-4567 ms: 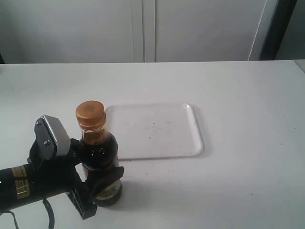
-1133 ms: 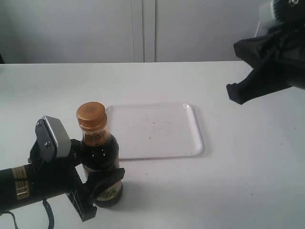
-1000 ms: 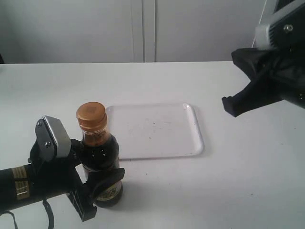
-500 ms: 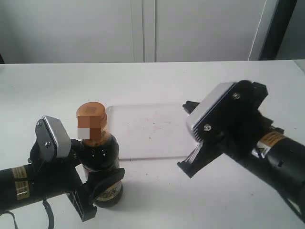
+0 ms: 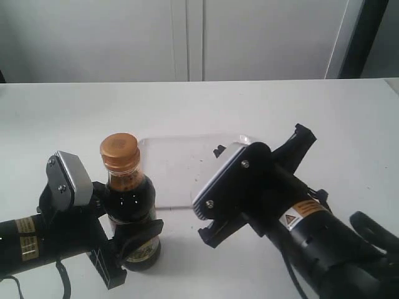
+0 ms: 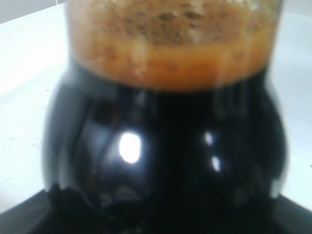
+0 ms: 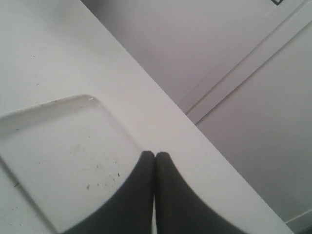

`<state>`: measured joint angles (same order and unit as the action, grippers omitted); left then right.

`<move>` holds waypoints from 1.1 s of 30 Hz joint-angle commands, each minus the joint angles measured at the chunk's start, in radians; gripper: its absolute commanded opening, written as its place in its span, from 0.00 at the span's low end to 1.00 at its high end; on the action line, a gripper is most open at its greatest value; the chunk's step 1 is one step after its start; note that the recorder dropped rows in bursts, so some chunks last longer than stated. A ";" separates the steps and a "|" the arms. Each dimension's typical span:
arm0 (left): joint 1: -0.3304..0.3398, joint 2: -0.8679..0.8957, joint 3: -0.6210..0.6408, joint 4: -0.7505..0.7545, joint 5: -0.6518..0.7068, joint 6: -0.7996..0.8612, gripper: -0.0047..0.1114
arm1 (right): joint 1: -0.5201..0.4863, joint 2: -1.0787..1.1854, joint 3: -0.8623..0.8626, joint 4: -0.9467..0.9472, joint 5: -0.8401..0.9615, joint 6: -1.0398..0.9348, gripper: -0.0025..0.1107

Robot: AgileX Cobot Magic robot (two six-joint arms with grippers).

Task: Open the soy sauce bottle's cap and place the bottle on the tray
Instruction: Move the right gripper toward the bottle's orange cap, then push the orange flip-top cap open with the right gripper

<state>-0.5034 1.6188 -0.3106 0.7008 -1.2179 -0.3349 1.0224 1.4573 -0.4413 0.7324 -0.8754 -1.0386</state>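
The soy sauce bottle (image 5: 129, 202) stands upright on the table just left of the tray's front corner, its orange-gold cap (image 5: 118, 148) closed on top. My left gripper (image 5: 134, 240) is shut on the bottle's lower body from the left. In the left wrist view the dark bottle (image 6: 161, 146) fills the picture. The white tray (image 5: 171, 165) lies right of the bottle, its right half hidden behind my right arm (image 5: 299, 230). My right gripper (image 7: 155, 155) is shut and holds nothing. Its tips hover by the tray (image 7: 58, 146), near one rim.
The white table (image 5: 68, 112) runs back to a grey cabinet wall (image 5: 187, 37). The right arm's white camera box (image 5: 227, 177) hangs a short way right of the bottle.
My right arm has swung in from the upper right and come down over the tray, toward the bottle. The left gripper and the bottle have stayed still.
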 commanded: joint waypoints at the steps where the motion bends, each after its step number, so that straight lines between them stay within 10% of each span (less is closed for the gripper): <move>1: -0.007 -0.002 0.000 0.022 -0.003 -0.005 0.04 | 0.085 0.031 -0.072 0.224 -0.049 -0.182 0.02; 33: -0.007 -0.002 0.000 0.022 -0.003 -0.005 0.04 | 0.282 0.071 -0.367 0.526 0.061 -0.651 0.02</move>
<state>-0.5034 1.6188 -0.3106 0.7008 -1.2179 -0.3349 1.3017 1.5286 -0.7849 1.2451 -0.8388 -1.6760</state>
